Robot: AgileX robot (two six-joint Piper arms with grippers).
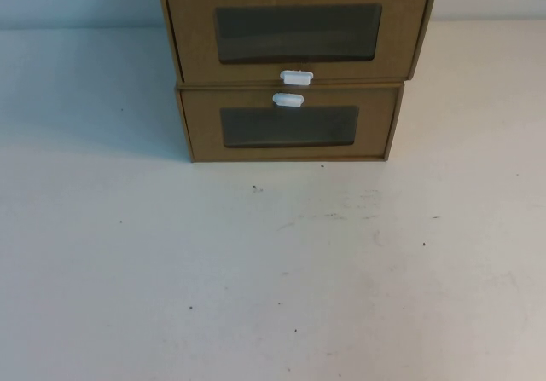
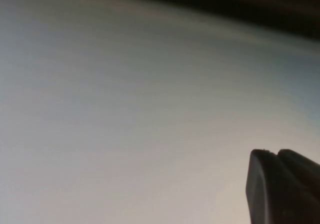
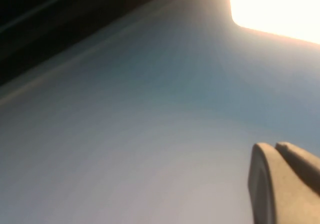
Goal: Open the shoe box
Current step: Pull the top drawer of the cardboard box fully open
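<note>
- Shoe box of brown cardboard [image 1: 288, 127] stands at the far middle of the white surface [image 1: 273, 279], with a second brown cardboard shoe box [image 1: 297, 30] stacked on top of it.
- Each box has a drawer-like front with a dark window: one in the upper front [image 1: 256, 36], one in the lower front [image 1: 256, 127]. Both fronts sit closed in their frames.
- A small white pull tab [image 1: 297, 77] sits at the bottom edge of the upper front, and a matching white tab [image 1: 288, 101] at the top edge of the lower front. The two are close together, one above the other.
- Dark specks [image 1: 256, 188] dot the surface in front of the boxes.
- The left tool [image 2: 275, 156] hangs over a plain pale stretch, its dark fingers pressed together on nothing. Where it stands relative to the boxes cannot be told.
- The right tool [image 3: 275, 149] hangs over a similar pale stretch, its fingers closed and holding nothing.
</note>
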